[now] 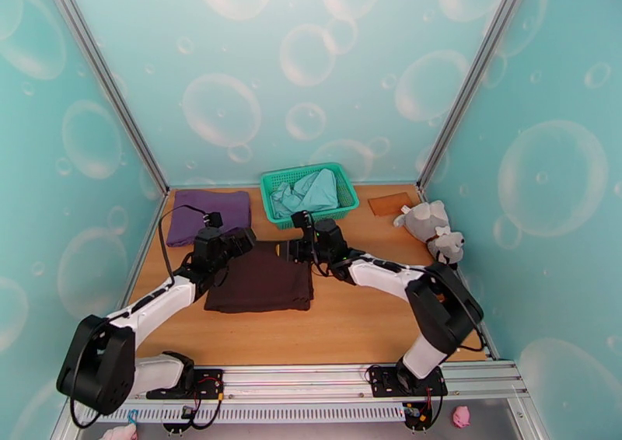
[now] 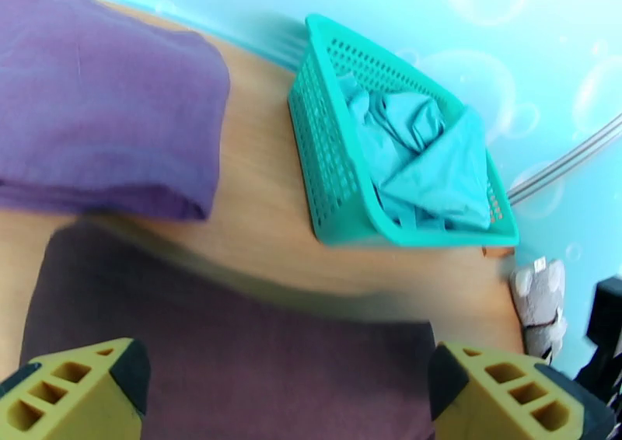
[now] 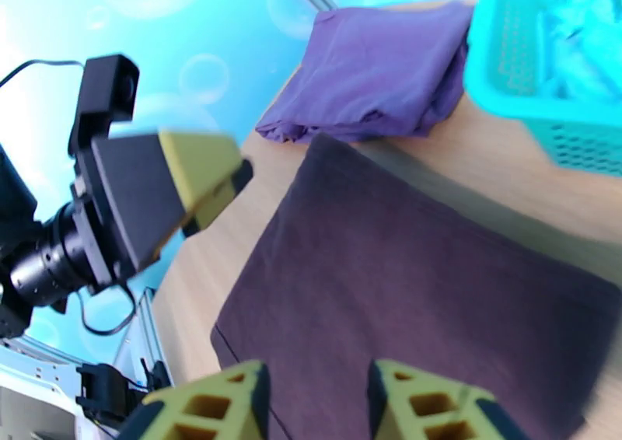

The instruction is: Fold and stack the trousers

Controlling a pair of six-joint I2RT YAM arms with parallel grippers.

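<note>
Left gripper (image 2: 284, 371), right gripper (image 3: 317, 391) above trousers (image 1: 260, 282)

Table (image 1: 342, 333) bare along the near strip. Right of the trousers (image 1: 260, 282) it is also bare, but the right arm (image 1: 389, 270) crosses it. Far edge obstructed: purple cloth (image 1: 210, 214) far left, mesh basket (image 1: 338, 211) far centre, plush toy (image 1: 431, 230) far right. Narrow bare gap between trousers and basket.
</note>
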